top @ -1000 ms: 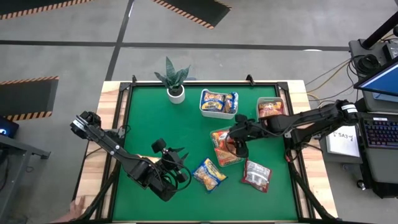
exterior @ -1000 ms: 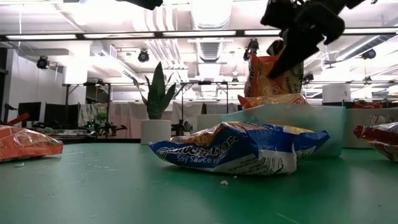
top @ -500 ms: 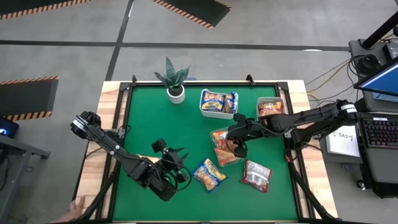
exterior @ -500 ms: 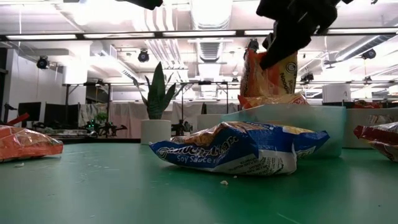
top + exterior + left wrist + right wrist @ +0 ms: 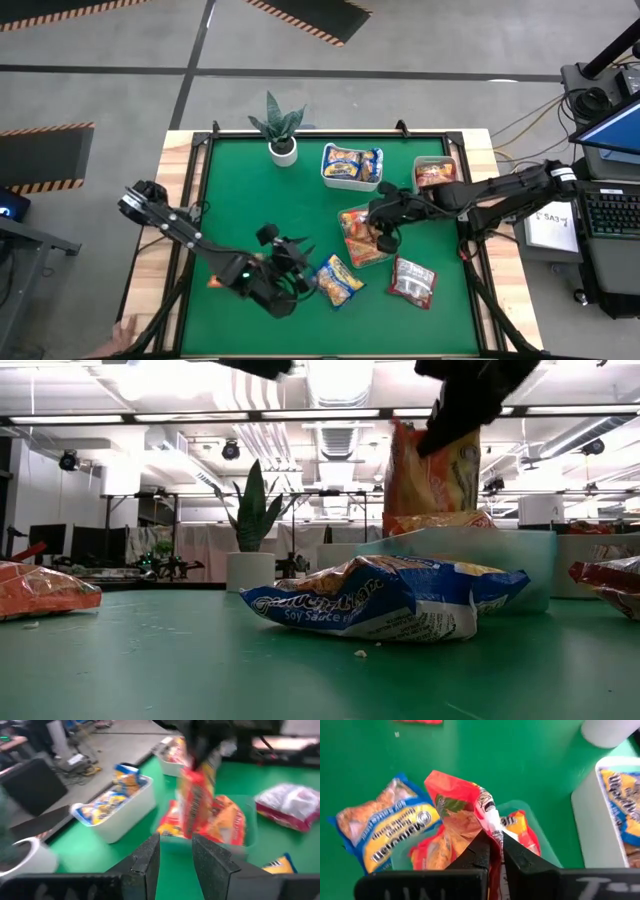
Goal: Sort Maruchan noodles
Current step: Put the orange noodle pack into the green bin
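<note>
One orange plastic ramen packet [image 5: 470,815] hangs pinched in the right gripper [image 5: 493,851] above the clear plastic tray [image 5: 547,851], so bringing it to the left gripper looks next, while the left gripper [image 5: 175,851] moves part-open nearby.
</note>
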Tool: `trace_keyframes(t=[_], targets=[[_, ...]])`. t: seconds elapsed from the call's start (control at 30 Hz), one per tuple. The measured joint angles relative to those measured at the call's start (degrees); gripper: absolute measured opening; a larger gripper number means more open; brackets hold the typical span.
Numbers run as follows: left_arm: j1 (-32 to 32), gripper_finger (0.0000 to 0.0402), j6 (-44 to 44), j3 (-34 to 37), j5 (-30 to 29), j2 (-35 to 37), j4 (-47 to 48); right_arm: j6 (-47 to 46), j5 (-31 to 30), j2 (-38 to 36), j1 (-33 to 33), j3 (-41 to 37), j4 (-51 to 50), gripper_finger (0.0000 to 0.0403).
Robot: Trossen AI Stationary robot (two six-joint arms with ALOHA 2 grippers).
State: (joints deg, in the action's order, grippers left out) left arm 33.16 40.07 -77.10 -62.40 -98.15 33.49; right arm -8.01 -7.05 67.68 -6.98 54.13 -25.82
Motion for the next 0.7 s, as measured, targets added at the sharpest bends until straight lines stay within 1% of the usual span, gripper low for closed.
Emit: trace_keyframes(t=[0.2, 0.3, 0.37, 0.5, 0.6, 0.7], targets=[[-5.2, 0.0095, -17.4, 0.0, 11.7, -6.4, -15.6, -4.7, 0.0, -2.9, 0.1, 2.7, -4.1, 0.0009], [-8.0, 0.0087, -23.2, 0.0, 14.7, -9.3, -21.6, -5.6, 0.0, -4.7, 0.1, 2.9, -4.4, 0.0009], [-9.9, 0.008, -24.5, 0.0, 15.7, -10.8, -23.5, -5.7, 0.0, -6.2, 0.1, 2.9, -5.2, 0.0009], [-12.9, 0.0071, -24.6, 0.0, 18.4, -13.7, -26.1, -6.5, 0.0, -9.1, 0.1, 2.6, -6.1, 0.0008], [-14.3, 0.0065, -24.3, 0.1, 19.3, -15.4, -28.6, -7.2, 0.0, -11.2, 0.1, 2.1, -7.0, 0.0008], [-15.3, 0.0069, -24.7, 0.1, 24.2, -16.1, -32.1, -8.2, 0.0, -13.0, 0.1, 0.7, -7.1, 0.0008]])
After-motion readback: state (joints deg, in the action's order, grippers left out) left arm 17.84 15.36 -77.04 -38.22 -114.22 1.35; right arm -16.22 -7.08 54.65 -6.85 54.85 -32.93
